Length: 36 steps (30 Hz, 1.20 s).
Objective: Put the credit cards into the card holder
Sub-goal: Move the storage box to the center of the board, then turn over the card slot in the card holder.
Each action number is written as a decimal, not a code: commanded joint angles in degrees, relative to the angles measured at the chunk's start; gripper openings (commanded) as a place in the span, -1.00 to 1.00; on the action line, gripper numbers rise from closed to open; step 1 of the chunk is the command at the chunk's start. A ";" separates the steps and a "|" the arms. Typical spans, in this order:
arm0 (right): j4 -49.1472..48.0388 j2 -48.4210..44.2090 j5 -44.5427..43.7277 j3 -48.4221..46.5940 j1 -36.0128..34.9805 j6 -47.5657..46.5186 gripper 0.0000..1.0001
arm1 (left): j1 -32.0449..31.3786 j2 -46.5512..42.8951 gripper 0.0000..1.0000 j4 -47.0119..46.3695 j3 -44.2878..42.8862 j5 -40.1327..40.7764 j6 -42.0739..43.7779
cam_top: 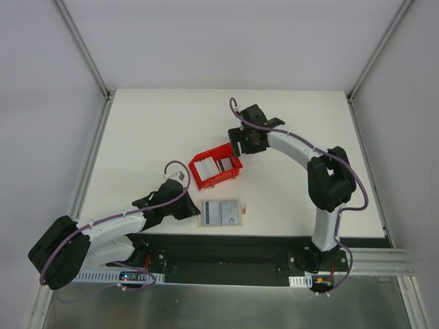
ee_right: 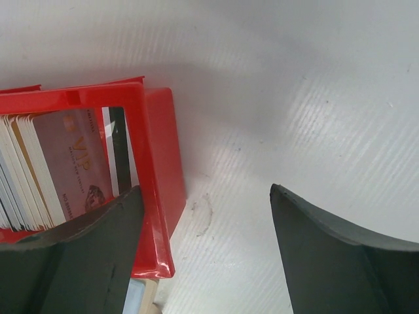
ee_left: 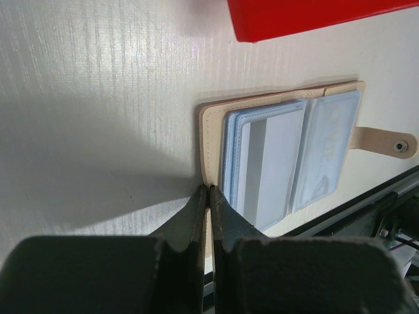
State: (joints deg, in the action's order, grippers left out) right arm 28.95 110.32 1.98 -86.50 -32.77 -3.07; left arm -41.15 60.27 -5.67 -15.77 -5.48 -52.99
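The card holder [cam_top: 221, 213] is lying open and flat on the table [cam_top: 151, 137] near its front edge, just on the near side of the red bin [cam_top: 206, 181], pale blue sleeves facing up and its snap tab [ee_left: 386, 140] sticking out to one side. The left gripper [ee_left: 208, 191] is sitting low with its fingers pressed together, tips touching the holder's tan edge; whether they are pinching anything I cannot tell. The credit cards [ee_right: 65, 163] are standing on edge inside the bin, a pinkish one facing outward. The right gripper [ee_right: 206, 196] is hovering at the bin's outer wall, fingers spread wide and holding nothing, one finger [ee_right: 85, 255] overlapping the wall and the other over bare table.
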 commanded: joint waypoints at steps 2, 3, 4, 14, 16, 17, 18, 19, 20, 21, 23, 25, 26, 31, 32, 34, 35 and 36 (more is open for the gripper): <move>0.49 -1.25 -1.36 0.98 2.45 -2.11 0.57 | 0.28 0.99 -1.00 0.49 -2.33 1.26 1.49; 0.58 -1.42 -1.45 1.16 2.71 -2.11 0.57 | 0.28 1.25 -1.00 0.49 -2.51 1.17 1.66; 0.49 -1.60 -1.45 1.42 2.98 -2.03 0.57 | 0.28 1.51 -1.00 0.57 -2.77 1.08 1.75; -0.56 -3.97 -0.67 5.64 4.91 -2.29 0.57 | 0.28 2.13 -1.00 0.22 -3.21 0.91 1.93; -0.47 -3.98 1.70 4.33 5.35 -2.82 0.58 | 0.28 1.35 -1.00 0.22 -3.04 0.99 1.84; 0.40 -4.15 3.45 2.84 5.44 -3.25 0.59 | 0.28 0.73 -1.00 0.31 -2.86 1.08 1.58; 1.36 -4.59 4.52 1.43 5.53 -3.43 0.60 | 0.28 -0.14 -1.00 0.31 -2.60 1.08 1.32; 1.89 -5.55 5.48 0.12 5.53 -3.43 0.61 | 0.28 -0.68 -1.00 0.31 -2.16 1.25 0.79; 1.90 -6.95 6.45 -0.77 5.53 -3.43 0.62 | 0.28 -1.55 -1.00 0.31 -1.99 1.52 0.79; 1.55 -8.18 7.42 -0.86 5.62 -3.35 0.63 | 0.28 -2.17 -1.00 0.40 -1.81 1.61 0.52; 1.20 -11.26 8.13 -0.69 5.53 -2.73 0.64 | 0.28 -2.96 -1.00 0.40 -1.55 1.78 -0.18; 0.32 -15.29 9.00 1.41 5.53 -1.24 0.64 | 0.28 -3.32 -1.00 0.49 -1.63 1.70 -0.53; -0.99 -17.31 8.92 3.33 5.44 -0.45 0.66 | 0.28 -3.32 -1.00 0.49 -1.63 1.61 -0.88; -11.44 -30.06 8.74 17.66 5.09 7.09 0.83 | 0.28 -3.40 -1.00 0.57 -1.20 2.48 -2.46; -12.59 -31.82 8.74 19.77 5.09 9.03 0.98 | 0.28 -3.84 -1.00 0.57 -0.76 2.92 -3.16; -9.90 -34.11 7.00 21.28 4.65 11.24 0.99 | 0.28 -4.89 -1.00 0.57 0.12 3.89 -4.22; -8.05 -35.08 4.29 21.46 3.52 10.55 0.99 | 0.28 -5.25 -1.00 0.57 0.47 4.24 -4.92; -6.38 -36.22 -0.26 21.46 1.94 9.58 0.93 | 0.28 -5.60 -1.00 0.49 0.82 4.59 -5.36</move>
State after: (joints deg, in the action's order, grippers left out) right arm 20.80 76.23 9.34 -66.85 -27.81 3.31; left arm -41.15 56.80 -5.10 -16.58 -3.99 -55.33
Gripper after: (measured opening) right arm 0.993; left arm 0.006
